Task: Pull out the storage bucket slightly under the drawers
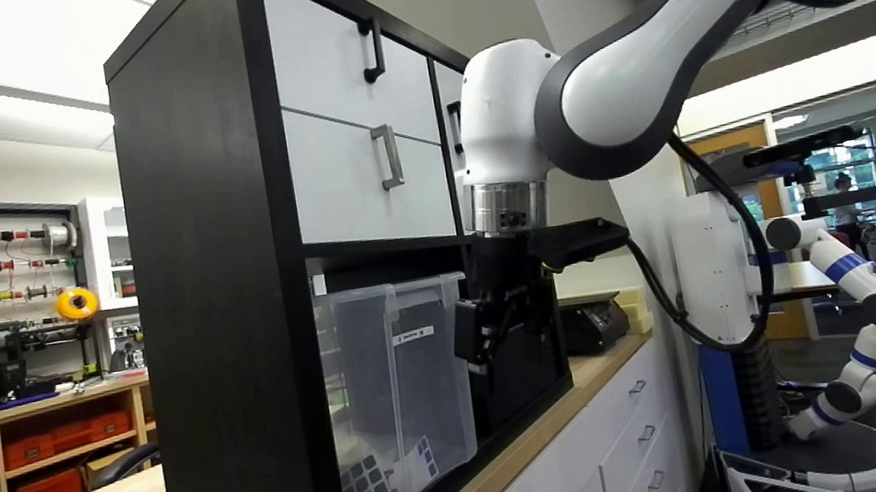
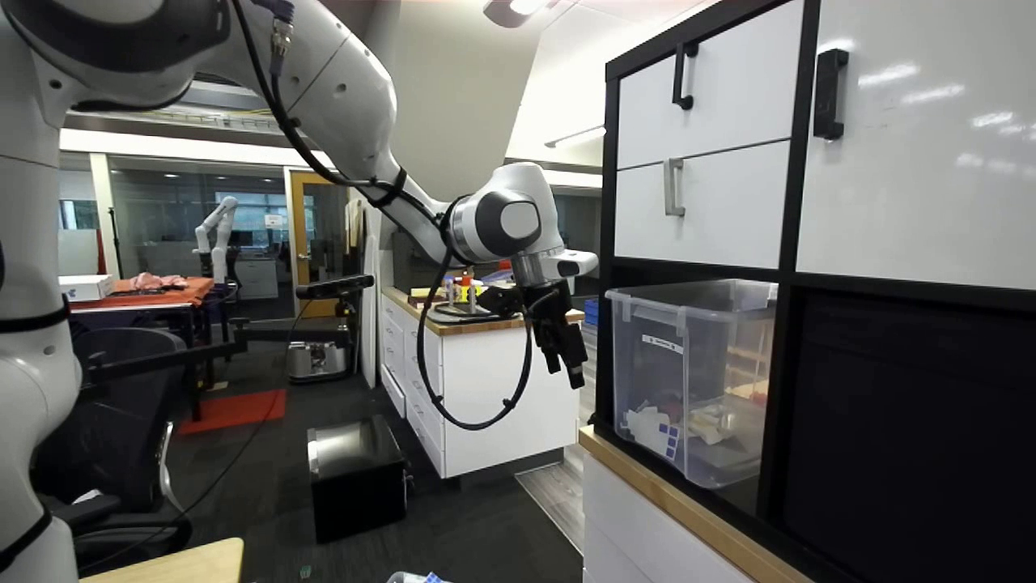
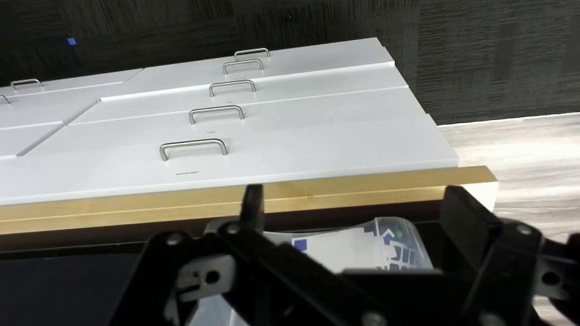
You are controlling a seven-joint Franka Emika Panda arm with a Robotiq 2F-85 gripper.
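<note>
Storage bucket (image 2: pixel 660 376): In an exterior view it sits right under the drawers (image 2: pixel 720 206), in a square hole. Its walls are see-through plastic with a thick lip.
Tool (image 2: pixel 565 374): It hangs pointing down just in front of the bucket, with a gap between. I guess it is there to reach the front and pull.
Cabinet (image 1: pixel 202 266): In an exterior view it is tall, black and boxy. It stands on the pale wood counter (image 1: pixel 124 491), maybe to make it easy to reach.
Handles (image 1: pixel 393 155): Stiff bars on flat white fronts, one black, one grey. I see no such bar on the bucket, so I think its lip is the part to grab.
Bits inside (image 1: pixel 367 482): Rows of dark squares on something light, low in the bucket. I cannot tell what they are.
Fingers (image 3: pixel 252 203): In the wrist view the tool's two fingers stand wide apart, holding nothing. They spread along the bucket's front, so the tool may need to turn to pinch the wall.
Low drawers (image 3: pixel 308 131): Smooth and white, with thin bent metal pulls, tucked below the counter.
</note>
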